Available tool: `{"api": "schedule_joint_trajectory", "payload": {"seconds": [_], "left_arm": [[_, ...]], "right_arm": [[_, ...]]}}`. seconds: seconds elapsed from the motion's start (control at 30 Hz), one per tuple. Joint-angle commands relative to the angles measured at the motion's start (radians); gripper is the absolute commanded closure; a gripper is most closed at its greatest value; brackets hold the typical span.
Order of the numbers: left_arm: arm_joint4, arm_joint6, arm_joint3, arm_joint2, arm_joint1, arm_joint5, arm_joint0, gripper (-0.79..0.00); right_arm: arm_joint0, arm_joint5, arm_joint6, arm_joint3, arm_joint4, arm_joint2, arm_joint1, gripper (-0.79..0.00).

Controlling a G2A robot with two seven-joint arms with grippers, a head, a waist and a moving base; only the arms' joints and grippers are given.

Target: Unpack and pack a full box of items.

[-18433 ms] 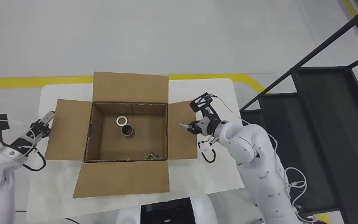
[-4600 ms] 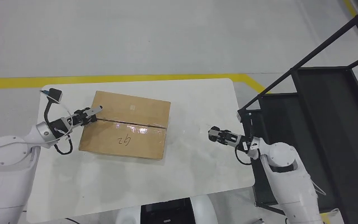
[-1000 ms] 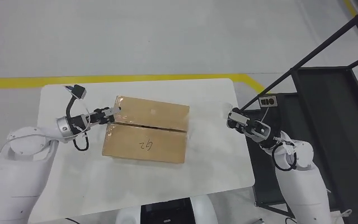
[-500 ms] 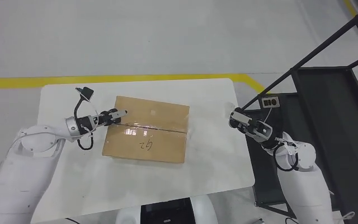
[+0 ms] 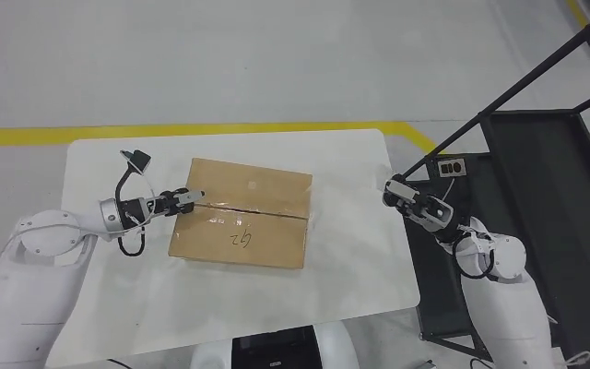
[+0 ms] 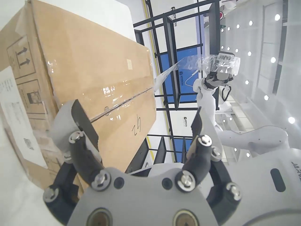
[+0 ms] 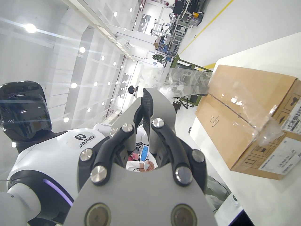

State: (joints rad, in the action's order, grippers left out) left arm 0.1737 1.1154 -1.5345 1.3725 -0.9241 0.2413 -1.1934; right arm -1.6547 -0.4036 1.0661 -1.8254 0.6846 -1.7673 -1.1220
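Clamping the right gripper (image 7: pixel 144 96) tight on the free end of a clear tape strip (image 7: pixel 183 76), stretched through the air from the right-hand end of the seam on the cardboard box (image 5: pixel 244 212). Spreading the left gripper (image 6: pixel 136 116) wide at the opposite end, with one finger (image 6: pixel 80 116) over the top by the seam, seemingly bracing; cannot confirm contact. Finds the box closed, flaps down, lying slightly askew mid-table (image 5: pixel 350 267), most of the seam glossy with tape. Looks like peeling the seal, early in unpacking. Risks dragging the box rightward if the brace slips off. Risks tearing the film partway under a skewed pull, leaving the seam half sealed. Risks gumming the loose end onto the fingers, hampering release.
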Motion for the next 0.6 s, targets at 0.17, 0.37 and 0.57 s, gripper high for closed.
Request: {"api": "schedule_joint_trajectory", "payload": {"seconds": [0.17,0.37,0.57], "left_arm": [[-0.025,-0.007,-0.005,-0.006,0.003,-0.001,-0.003,-0.785],[-0.033,-0.027,0.002,-0.025,0.0,0.003,0.002,-0.785],[-0.029,-0.038,0.005,-0.039,-0.001,0.007,0.004,-0.785]], "right_arm": [[-0.011,-0.025,0.053,-0.061,0.08,-0.026,0.003,0.0],[0.012,-0.017,0.116,-0.118,0.141,0.021,0.002,0.0],[0.122,-0.008,0.073,-0.06,0.103,0.173,-0.008,0.0]]}}
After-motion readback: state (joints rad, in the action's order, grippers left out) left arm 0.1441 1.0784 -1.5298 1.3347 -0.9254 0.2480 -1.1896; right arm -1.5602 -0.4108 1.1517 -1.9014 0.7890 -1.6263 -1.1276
